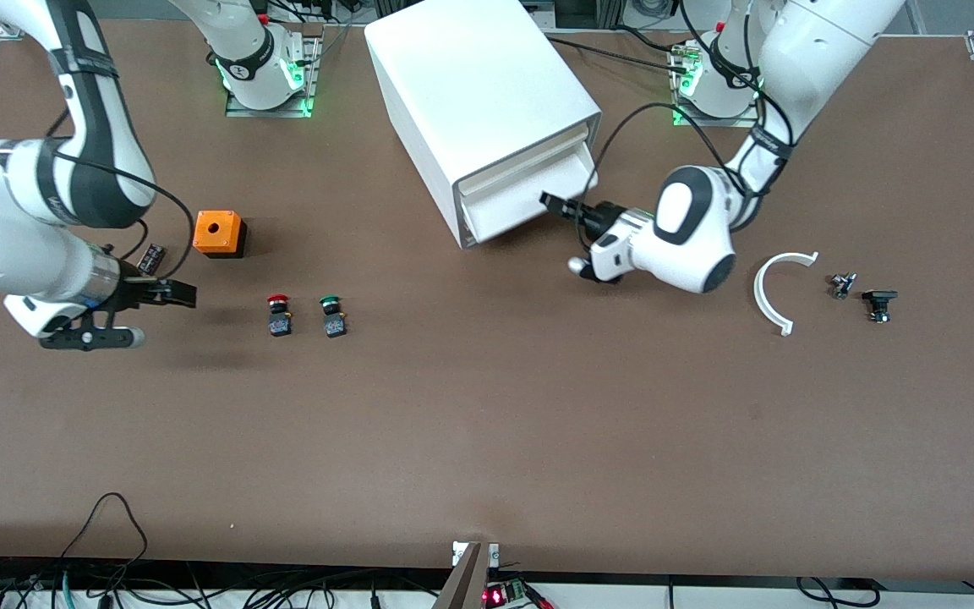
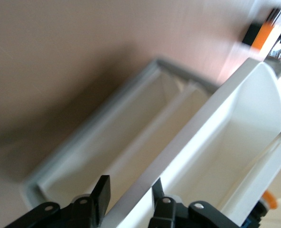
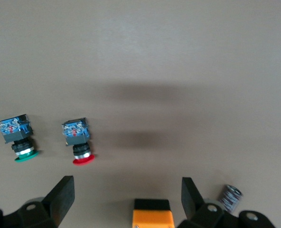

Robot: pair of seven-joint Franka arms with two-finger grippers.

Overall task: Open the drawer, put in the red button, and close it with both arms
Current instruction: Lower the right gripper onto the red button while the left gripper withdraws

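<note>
- The left gripper (image 1: 556,205) is at the front of the white cabinet (image 1: 478,101), its fingers (image 2: 101,192) set either side of the front wall of the drawer (image 1: 529,199), which is pulled slightly out.
- The right gripper (image 1: 174,293), fingers spread apart and empty, hovers near the orange box (image 1: 219,233).
- The red button (image 1: 279,314) stands on the table (image 1: 487,423) just beside the green button (image 1: 333,315), well apart from the cabinet.
</note>
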